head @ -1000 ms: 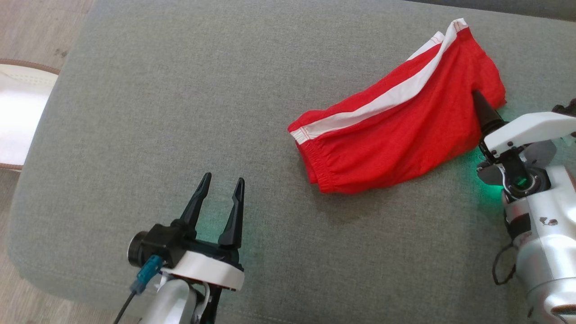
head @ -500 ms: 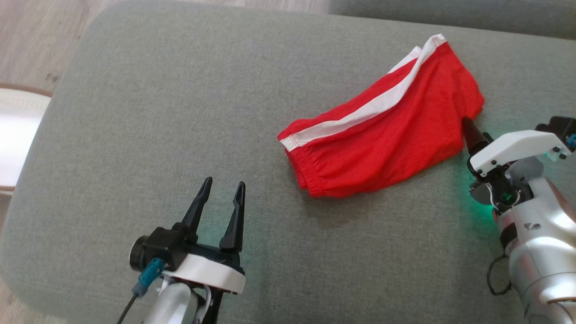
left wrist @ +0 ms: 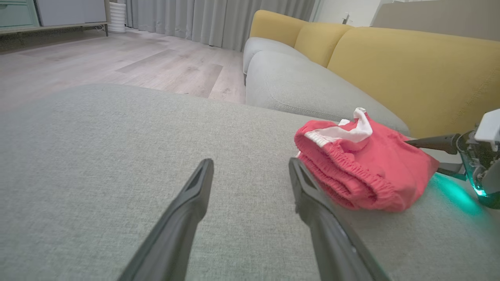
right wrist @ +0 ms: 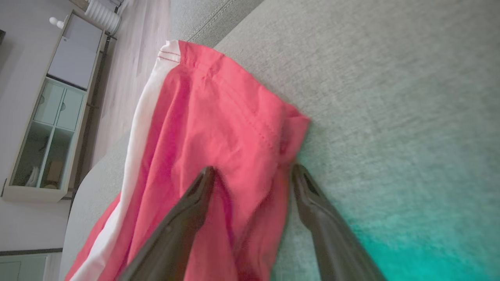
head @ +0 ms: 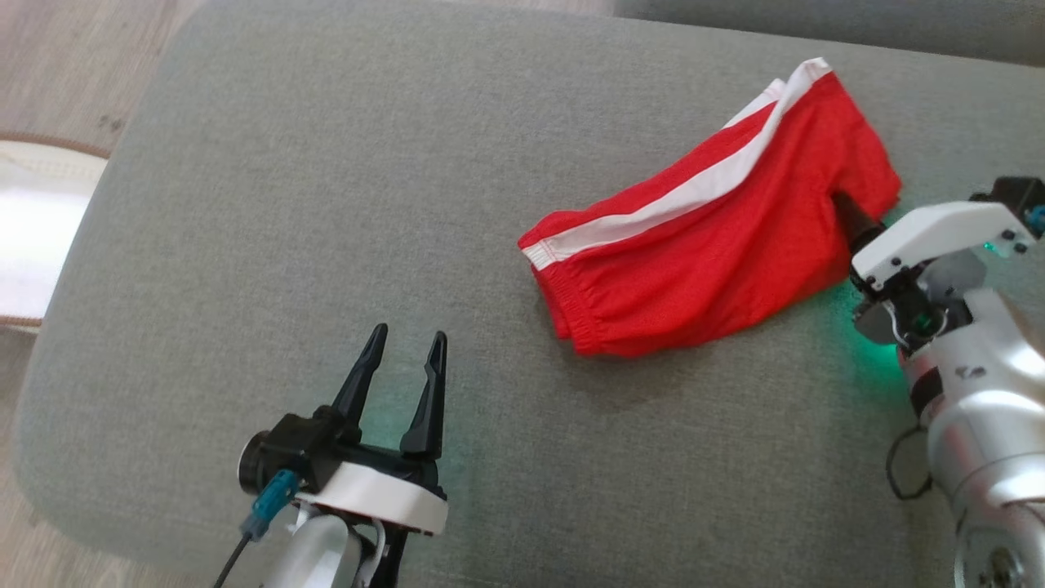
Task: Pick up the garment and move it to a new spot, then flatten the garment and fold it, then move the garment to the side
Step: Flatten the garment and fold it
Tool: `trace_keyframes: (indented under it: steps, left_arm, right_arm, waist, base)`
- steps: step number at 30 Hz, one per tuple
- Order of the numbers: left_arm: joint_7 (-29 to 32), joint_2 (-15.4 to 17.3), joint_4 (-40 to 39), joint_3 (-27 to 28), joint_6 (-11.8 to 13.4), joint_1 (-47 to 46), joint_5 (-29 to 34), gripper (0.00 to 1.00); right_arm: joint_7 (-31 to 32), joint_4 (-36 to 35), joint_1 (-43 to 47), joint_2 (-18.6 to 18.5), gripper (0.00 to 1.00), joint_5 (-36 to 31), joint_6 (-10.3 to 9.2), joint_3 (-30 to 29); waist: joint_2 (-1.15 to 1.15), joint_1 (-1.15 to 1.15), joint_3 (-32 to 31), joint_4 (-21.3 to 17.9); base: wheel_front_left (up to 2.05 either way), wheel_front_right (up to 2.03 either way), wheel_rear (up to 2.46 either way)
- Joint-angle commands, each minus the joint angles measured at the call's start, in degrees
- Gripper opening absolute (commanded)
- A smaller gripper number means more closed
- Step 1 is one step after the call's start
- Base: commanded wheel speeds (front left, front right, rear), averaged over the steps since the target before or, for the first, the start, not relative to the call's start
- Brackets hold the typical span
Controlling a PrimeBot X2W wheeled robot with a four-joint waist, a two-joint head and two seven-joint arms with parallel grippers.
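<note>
The right pincer (right wrist: 253, 168) has advanced onto the shorts' (head: 702, 253) right edge, jaws apart astride the fabric, while the left pincer (head: 408, 331) idles apart and the shorts lie folded on the cushion (head: 326, 204), with the move to the side apparently pending.

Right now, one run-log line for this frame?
garment: red shorts lying on grey cushion, not lifted | left claw: open, clear of shorts | right claw: open, straddling shorts' edge
</note>
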Motion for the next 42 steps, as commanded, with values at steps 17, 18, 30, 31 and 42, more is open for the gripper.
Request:
trace_keyframes:
  steps: [17,18,30,31,42]
  left_arm:
    - [-0.29,0.13,-2.48,0.50,-0.03,-2.34,-1.05,1.00]
    - [-0.29,0.13,-2.44,0.46,-0.05,-2.43,-1.05,1.00]
    - [-0.29,0.13,-1.42,1.04,-0.25,-2.39,-0.34,1.00]
    - [-0.29,0.13,-1.43,1.15,-0.28,-2.33,-0.29,1.00]
    - [-0.29,0.13,-1.30,1.58,-0.40,-0.94,-0.09,1.00]
  right_arm:
    - [4.49,4.35,-6.31,-0.29,1.00,-3.10,0.37,-0.25]
    - [4.13,4.40,-6.51,-0.23,1.00,-3.12,0.37,-0.46]
    - [-3.38,0.23,-3.91,1.33,0.00,-0.45,0.37,-1.00]
    - [-4.18,-0.43,-3.34,1.44,0.00,0.20,0.37,-1.23]
    - [-12.28,-5.50,4.48,1.56,0.00,3.87,0.37,-2.45]
  waist:
    - [0.00,0.00,3.81,2.92]
    - [0.00,0.00,3.93,2.95]
    - [0.00,0.00,2.34,1.20]
    - [0.00,0.00,2.07,0.82]
    - [0.00,0.00,-1.17,-3.99]
  base:
    - [0.00,0.00,0.00]
    - [0.00,0.00,0.00]
    - [0.00,0.00,0.00]
    - [0.00,0.00,0.00]
    - [0.00,0.00,0.00]
